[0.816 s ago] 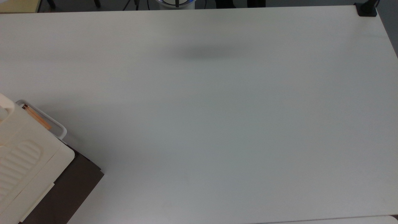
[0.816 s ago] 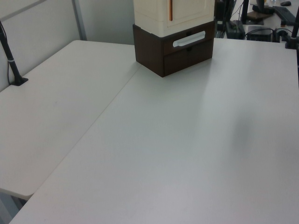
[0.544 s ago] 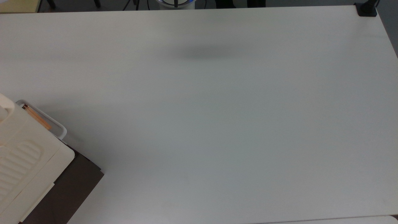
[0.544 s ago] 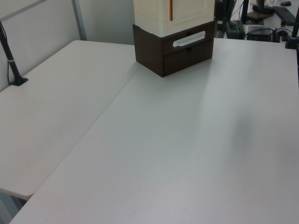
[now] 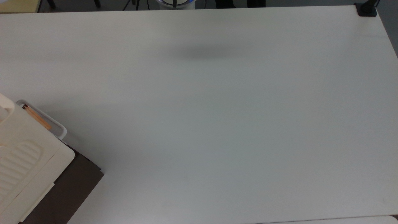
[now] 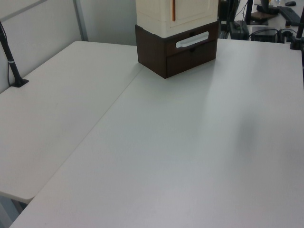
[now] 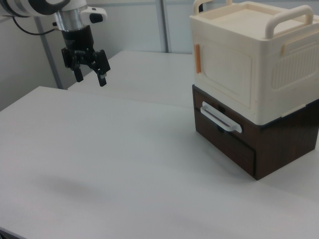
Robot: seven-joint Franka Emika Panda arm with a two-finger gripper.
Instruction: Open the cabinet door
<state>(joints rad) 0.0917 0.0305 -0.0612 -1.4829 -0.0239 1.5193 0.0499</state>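
Note:
The cream-white cabinet (image 7: 251,55) stands on a dark brown drawer base (image 7: 249,144) at the right view's right. Its door (image 7: 225,72) lies flush and closed, with a thin orange strip (image 7: 197,59) along its left edge. In the top view the cabinet (image 5: 21,161) sits at the bottom left corner, with the strip (image 5: 38,118) at its edge. The left view has the cabinet (image 6: 156,14) at the far top with the strip (image 6: 174,10) on its front. My gripper (image 7: 90,78) hangs open above the table at the right view's upper left, far from the door and holding nothing.
A white loop handle (image 7: 221,118) sticks out from the brown base, also seen as a rail (image 5: 57,126) from above. The white table (image 5: 217,124) spreads wide between gripper and cabinet. A black clamp (image 5: 367,9) sits at one corner, and a black post (image 6: 12,61) at another.

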